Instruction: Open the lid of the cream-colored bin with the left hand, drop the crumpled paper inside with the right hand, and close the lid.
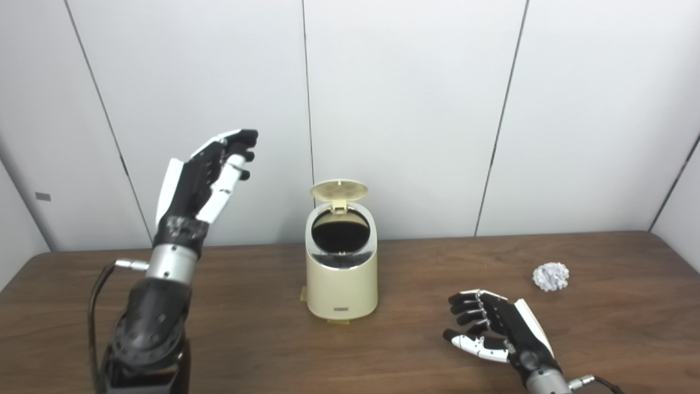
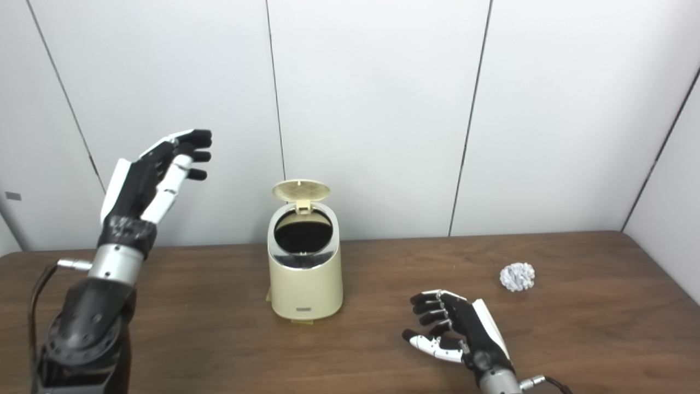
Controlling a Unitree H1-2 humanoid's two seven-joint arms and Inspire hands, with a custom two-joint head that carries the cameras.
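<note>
1. My left hand [image 1: 205, 178] is raised left of the bin [image 1: 341, 268], fingers half curled, empty.
2. My right hand [image 1: 495, 328] is low over the table [image 1: 219, 328], loosely curled, empty.
3. Lid [image 1: 339, 190] stands up; crumpled paper [image 1: 550, 276] lies well right, untouched.

Black-and-white hands [image 1: 205, 175], silver wrists [image 1: 172, 262]
</note>
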